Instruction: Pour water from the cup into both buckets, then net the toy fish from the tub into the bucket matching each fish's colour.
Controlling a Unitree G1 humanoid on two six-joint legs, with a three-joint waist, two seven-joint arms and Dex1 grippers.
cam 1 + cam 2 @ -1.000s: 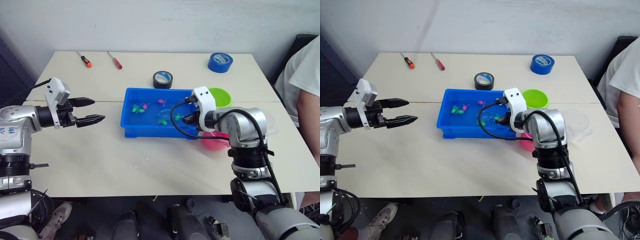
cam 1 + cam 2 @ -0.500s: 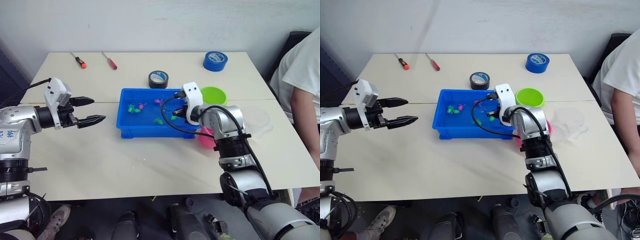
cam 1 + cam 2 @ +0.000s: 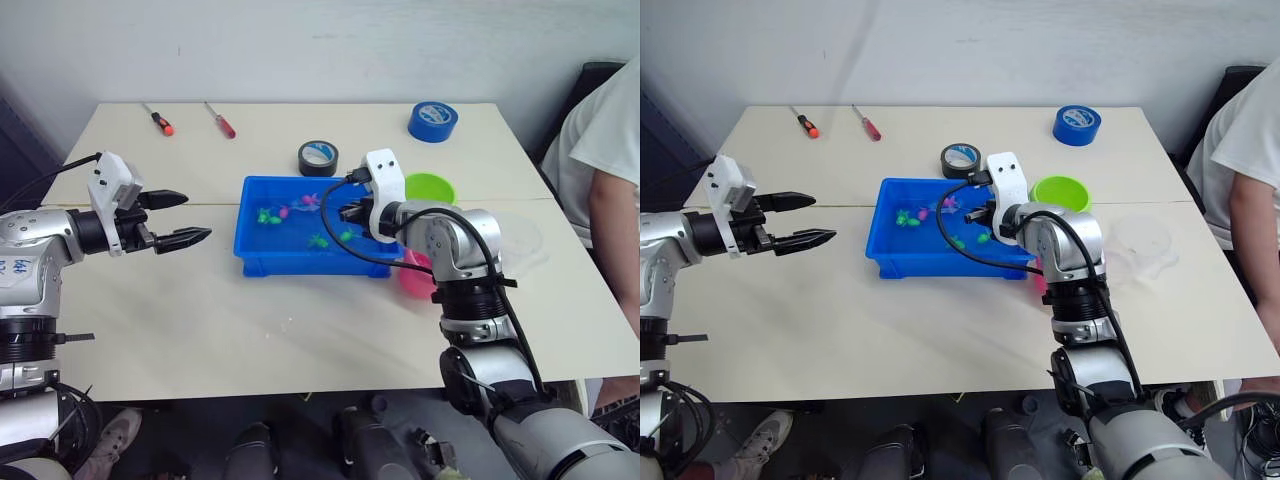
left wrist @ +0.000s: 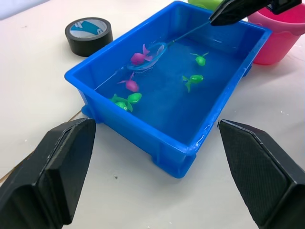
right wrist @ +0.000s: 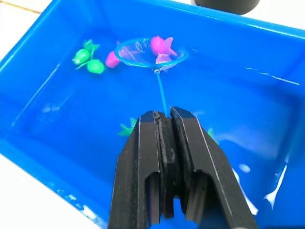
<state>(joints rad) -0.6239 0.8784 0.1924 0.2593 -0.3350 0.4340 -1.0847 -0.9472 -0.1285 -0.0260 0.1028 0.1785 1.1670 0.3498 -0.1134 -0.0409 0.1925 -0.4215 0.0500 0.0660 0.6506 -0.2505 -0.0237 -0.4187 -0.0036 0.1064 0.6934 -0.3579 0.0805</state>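
The blue tub (image 3: 310,268) sits mid-table holding water and several toy fish. My right gripper (image 3: 346,212) hovers over the tub's right half, shut on the thin handle of the net (image 5: 151,53). The net's hoop lies at the water near the tub's far wall, with a pink fish (image 5: 161,45) at its rim. Another pink fish (image 5: 112,59) and green fish (image 5: 88,61) lie just beyond the hoop. My left gripper (image 3: 188,219) is open, left of the tub. The green bucket (image 3: 432,187) and pink bucket (image 3: 416,280) stand right of the tub, behind my right arm. The clear cup (image 3: 520,240) stands farther right.
A black tape roll (image 3: 320,157) lies behind the tub, a blue tape roll (image 3: 432,121) at the far right. Two screwdrivers (image 3: 160,123) (image 3: 222,119) lie at the far left. A person in a white shirt (image 3: 612,140) sits at the table's right edge.
My right gripper has carried the net leftward and farther across the tub, bringing the hoop to a pink fish. The left gripper has stayed in place, open.
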